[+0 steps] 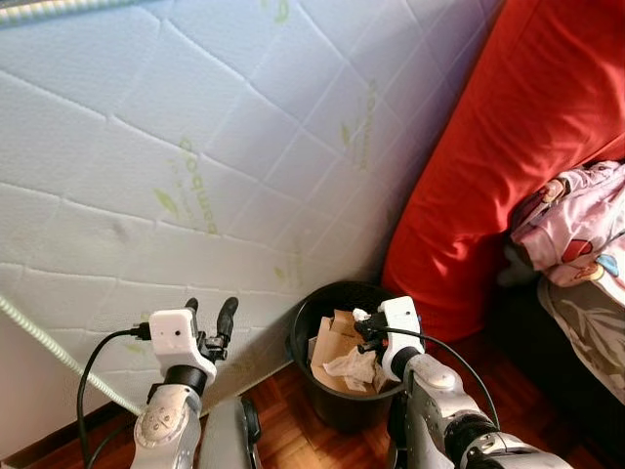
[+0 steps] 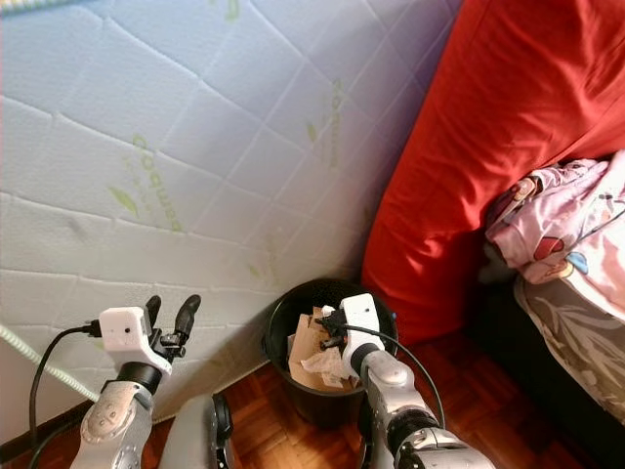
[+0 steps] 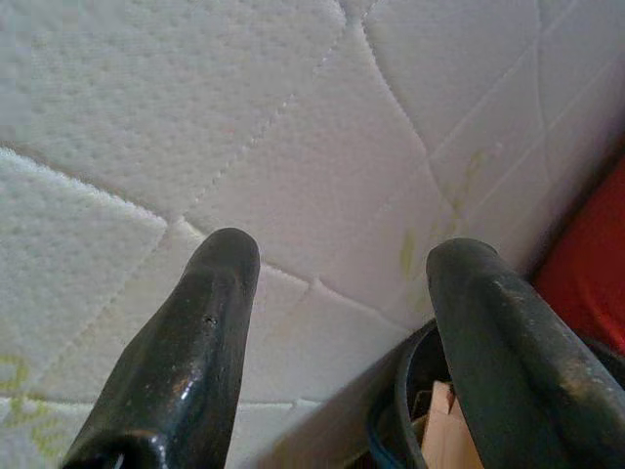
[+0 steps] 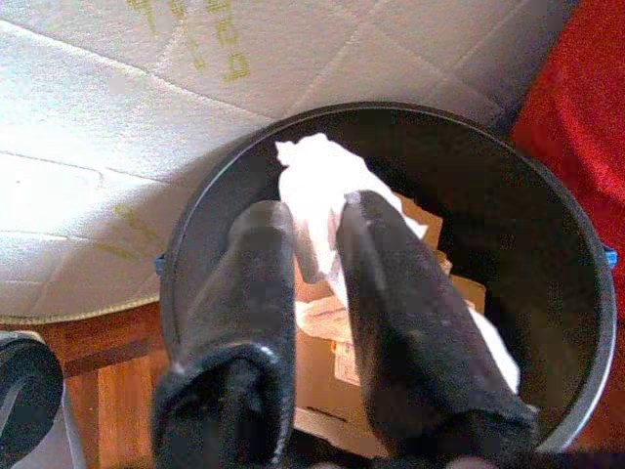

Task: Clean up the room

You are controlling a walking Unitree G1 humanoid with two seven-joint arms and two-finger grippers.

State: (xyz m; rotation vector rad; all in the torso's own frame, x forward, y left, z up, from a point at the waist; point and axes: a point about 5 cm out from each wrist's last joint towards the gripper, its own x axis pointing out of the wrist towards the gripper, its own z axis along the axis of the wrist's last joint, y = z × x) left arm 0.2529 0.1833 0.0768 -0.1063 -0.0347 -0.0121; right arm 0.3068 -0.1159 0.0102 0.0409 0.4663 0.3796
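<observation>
A black waste bin (image 1: 337, 405) stands on the wood floor against the white mattress (image 1: 195, 147). It holds brown cardboard pieces (image 1: 332, 344) and crumpled white paper (image 1: 352, 367). My right gripper (image 4: 314, 210) hangs over the bin's mouth, shut on a crumpled white tissue (image 4: 311, 181) that sticks out past its fingertips. From the head views the right gripper (image 1: 363, 327) is just above the bin's rim. My left gripper (image 1: 210, 308) is raised to the left of the bin, close to the mattress, open and holding nothing (image 3: 337, 254).
A big red cushion (image 1: 508, 147) leans at the right, next to the bin. Pink patterned cloth (image 1: 576, 220) lies on dark furniture at the far right. The mattress's pale ribbed edge (image 1: 49, 352) runs down the left. Wood parquet (image 1: 283, 430) shows below.
</observation>
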